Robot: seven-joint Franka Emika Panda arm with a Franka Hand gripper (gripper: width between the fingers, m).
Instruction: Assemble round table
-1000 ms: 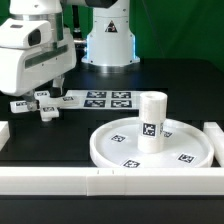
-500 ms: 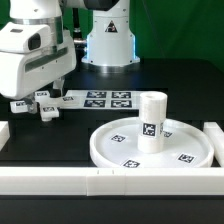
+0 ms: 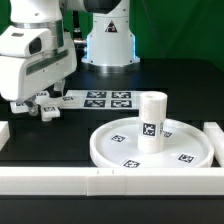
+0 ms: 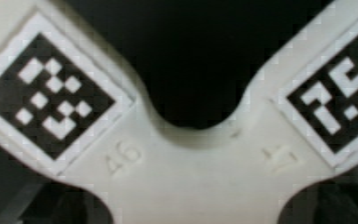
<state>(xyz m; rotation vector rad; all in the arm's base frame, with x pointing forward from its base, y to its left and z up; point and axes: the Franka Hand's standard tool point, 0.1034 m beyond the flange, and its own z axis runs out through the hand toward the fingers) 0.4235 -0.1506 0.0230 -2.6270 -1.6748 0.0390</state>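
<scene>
The hand (image 3: 40,100) hangs low over the cross-shaped foot (image 4: 185,160), which lies flat on the counter (image 3: 60,140) at the exterior view's left, just beside the marker board (image 3: 105,98). In the wrist view the foot fills the picture, with two tagged arms spreading away and what look like the dark fingers (image 4: 51,200) at either side of its hub. I cannot tell whether they press on it or stand clear (the contact itself is out of sight). The round disc (image 3: 120,150) sits well apart toward the exterior view's right, with the leg (image 3: 151,122) upright at its middle. The risk, as I judge it, is a grip taken off the hub's centre. The foot could then twist or tip when lifted and meet the leg's top askew. It might also be nudged sideways into the marker board.
</scene>
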